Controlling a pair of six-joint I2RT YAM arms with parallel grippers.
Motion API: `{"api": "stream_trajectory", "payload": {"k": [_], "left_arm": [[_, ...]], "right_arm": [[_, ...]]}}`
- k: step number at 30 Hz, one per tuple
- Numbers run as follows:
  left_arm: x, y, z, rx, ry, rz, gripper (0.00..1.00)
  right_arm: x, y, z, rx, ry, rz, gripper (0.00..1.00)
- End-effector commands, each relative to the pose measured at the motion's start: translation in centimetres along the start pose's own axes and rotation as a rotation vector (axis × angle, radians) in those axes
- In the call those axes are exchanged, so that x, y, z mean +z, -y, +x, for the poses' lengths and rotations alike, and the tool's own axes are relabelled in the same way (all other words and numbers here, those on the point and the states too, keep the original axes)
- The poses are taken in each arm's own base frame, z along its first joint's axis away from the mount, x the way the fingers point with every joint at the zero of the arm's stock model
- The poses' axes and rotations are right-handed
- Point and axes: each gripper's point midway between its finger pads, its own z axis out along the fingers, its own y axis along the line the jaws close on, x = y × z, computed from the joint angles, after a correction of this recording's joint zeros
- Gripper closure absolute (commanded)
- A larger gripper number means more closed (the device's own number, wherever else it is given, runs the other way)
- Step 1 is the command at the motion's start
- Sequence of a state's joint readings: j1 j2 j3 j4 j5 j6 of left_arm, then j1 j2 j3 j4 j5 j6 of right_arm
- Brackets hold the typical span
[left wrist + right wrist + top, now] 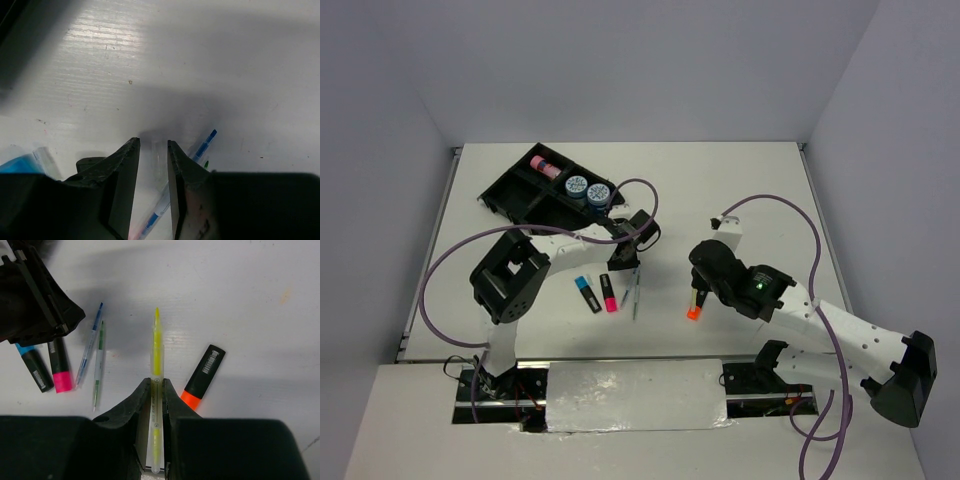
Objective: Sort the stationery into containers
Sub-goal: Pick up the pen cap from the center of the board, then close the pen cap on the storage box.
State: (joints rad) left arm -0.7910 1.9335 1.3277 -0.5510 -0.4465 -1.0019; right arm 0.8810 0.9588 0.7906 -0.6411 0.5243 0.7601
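The left end effector (152, 145) hung released above the surface (200, 60), jaws slightly apart. A blue pen (206, 142) lay just beneath its right finger. The right end effector (156, 383) was clenched on a yellow pen (157, 342) (tip pointing forward). An orange highlighter (202, 376) lay just to its right.
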Motion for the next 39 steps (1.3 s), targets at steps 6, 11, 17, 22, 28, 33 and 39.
{"api": "stream_trajectory", "payload": {"k": [6, 11, 17, 22, 28, 33, 39], "left_arm": [[1.4, -0.2, 1.9, -0.011, -0.041, -0.006, 0.63], [1.5, -0.4, 2.3, -0.012, -0.052, -0.009, 0.71], [0.3, -0.2, 1.1, -0.03, -0.021, 0.007, 0.9], [-2.3, 0.8, -1.9, -0.059, 0.062, 0.07, 1.0], [-10.9, 2.3, -7.0, -0.116, 0.278, 0.392, 1.0], [-24.9, 3.8, -9.8, -0.149, 0.553, 1.017, 1.0], [-32.3, 1.6, -6.3, -0.119, 0.653, 1.42, 1.0]], "right_arm": [[0.2, -0.3, -0.3, -0.005, 0.017, -0.009, 1.0], [0.2, -0.6, -0.5, -0.003, 0.018, -0.019, 1.0], [0.2, -1.3, -0.4, -0.002, 0.008, -0.05, 1.0], [-0.2, -3.1, -0.4, -0.007, 0.007, -0.159, 1.0], [-3.8, -8.5, -0.3, -0.024, 0.079, -0.611, 1.0], [-8.7, -12.0, 0.4, -0.009, 0.151, -1.005, 1.0], [-11.5, -14.9, 0.9, 0.004, 0.19, -1.195, 1.0]]}}
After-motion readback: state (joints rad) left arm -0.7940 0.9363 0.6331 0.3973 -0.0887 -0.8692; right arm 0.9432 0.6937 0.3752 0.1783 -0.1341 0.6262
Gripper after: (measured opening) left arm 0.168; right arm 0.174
